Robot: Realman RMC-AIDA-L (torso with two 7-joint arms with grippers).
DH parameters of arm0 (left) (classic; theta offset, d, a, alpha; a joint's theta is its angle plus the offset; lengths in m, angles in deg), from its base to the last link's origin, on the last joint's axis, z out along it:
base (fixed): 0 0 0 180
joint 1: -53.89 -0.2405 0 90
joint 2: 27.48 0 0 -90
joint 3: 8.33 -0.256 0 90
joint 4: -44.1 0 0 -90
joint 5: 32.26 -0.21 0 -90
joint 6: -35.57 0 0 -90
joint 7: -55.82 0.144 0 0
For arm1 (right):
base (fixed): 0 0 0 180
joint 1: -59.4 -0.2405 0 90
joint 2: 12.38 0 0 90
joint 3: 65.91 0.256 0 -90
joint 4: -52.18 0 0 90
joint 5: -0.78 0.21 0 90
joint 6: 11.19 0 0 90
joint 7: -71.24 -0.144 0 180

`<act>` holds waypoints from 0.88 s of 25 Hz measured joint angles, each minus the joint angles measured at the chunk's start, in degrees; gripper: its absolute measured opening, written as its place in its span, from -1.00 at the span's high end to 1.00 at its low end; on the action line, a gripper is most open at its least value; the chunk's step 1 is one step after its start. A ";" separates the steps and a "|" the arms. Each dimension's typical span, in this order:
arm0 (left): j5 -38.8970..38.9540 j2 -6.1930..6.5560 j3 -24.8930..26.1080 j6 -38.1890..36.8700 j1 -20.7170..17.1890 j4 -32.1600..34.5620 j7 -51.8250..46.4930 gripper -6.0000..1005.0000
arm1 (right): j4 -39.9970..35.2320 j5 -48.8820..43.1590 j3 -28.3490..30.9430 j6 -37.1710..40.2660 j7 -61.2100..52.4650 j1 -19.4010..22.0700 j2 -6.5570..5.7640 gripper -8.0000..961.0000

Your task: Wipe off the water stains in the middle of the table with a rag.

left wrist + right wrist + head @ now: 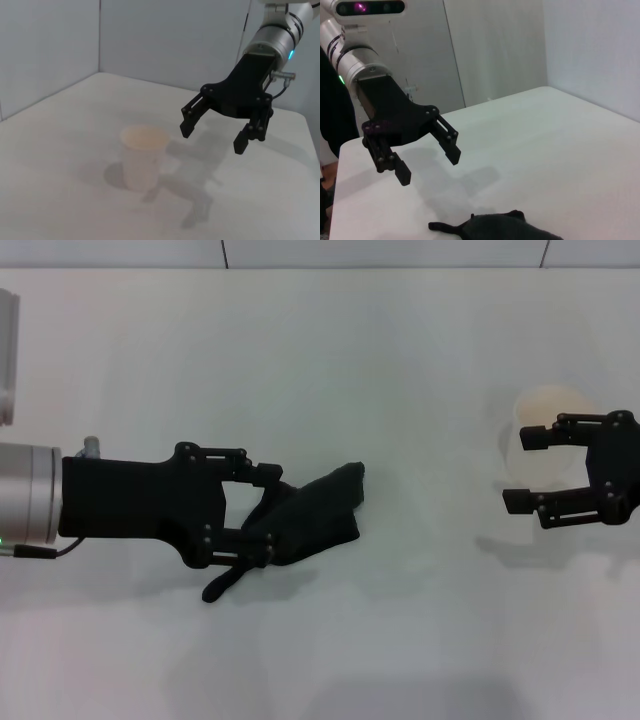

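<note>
The black rag (315,515) lies crumpled on the white table (400,360), left of centre, with a thin tail pointing toward the front edge. My left gripper (268,517) hovers over the rag's left end. In the right wrist view the left gripper (428,167) is open, raised above the table with nothing between its fingers, and the rag (505,227) lies flat below it. My right gripper (518,470) stands open at the far right, also seen as the right gripper (213,139) in the left wrist view. No water stains show; they are hidden or out of view.
A translucent whitish plastic cup (550,410) stands at the right, just behind the right gripper's fingers. In the left wrist view the cup (142,160) is upright with a pale orange top. The table's far edge meets a grey wall.
</note>
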 joint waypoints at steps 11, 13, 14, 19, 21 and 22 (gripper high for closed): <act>-0.33 0.02 -0.37 0.23 -0.32 -0.02 0.53 -0.46 | -0.36 0.00 0.02 0.02 0.04 0.16 0.05 -0.75; -0.36 0.01 -0.41 0.26 -0.34 0.00 0.54 -0.46 | -0.36 0.00 0.02 0.02 0.04 0.16 0.06 -0.75; -0.38 0.01 -0.43 0.28 -0.34 0.00 0.54 -0.46 | -0.36 0.00 0.03 0.02 0.04 0.16 0.07 -0.75; -0.52 0.01 -0.57 0.34 -0.37 0.00 0.55 -0.46 | -0.37 0.01 0.03 0.00 0.05 0.16 0.08 -0.75; -0.65 0.01 -0.58 0.39 -0.37 -0.09 0.54 -0.46 | -0.41 0.01 0.02 -0.09 0.05 0.16 0.08 -0.75; -0.78 0.01 -0.58 0.39 -0.33 -0.11 0.54 -0.46 | -0.41 0.01 0.03 -0.17 0.05 0.16 0.08 -0.75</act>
